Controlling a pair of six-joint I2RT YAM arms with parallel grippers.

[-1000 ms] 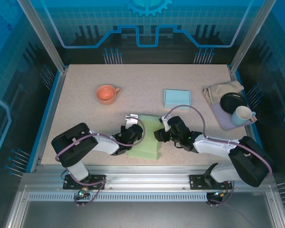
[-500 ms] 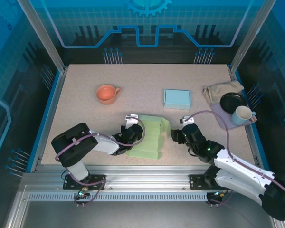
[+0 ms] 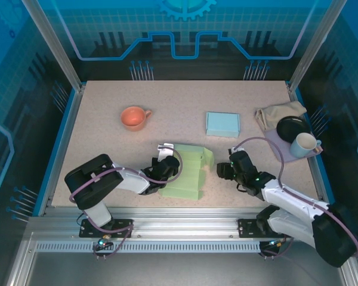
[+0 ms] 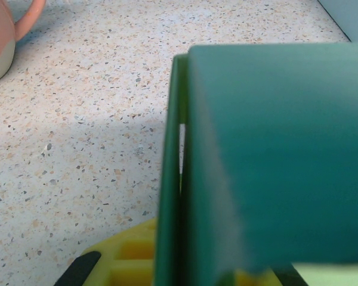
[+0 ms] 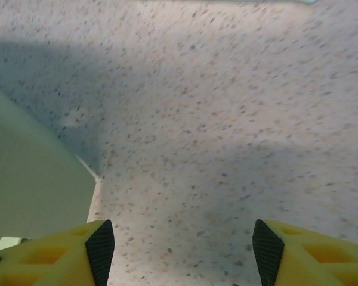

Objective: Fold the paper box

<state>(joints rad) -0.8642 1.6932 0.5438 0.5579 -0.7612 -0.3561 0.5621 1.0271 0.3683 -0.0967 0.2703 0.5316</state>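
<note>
Pin the box down with the left hand, clamped shut on its left wall. Bring in the right hand, now open and empty just right of the box, low and square against the raised flap. Pale green paper, partly formed, stepped folds standing on the right side, at the front middle of the surface.

Open tabletop far side, orange cup, blue box (mid-table), dishes crowding right
</note>
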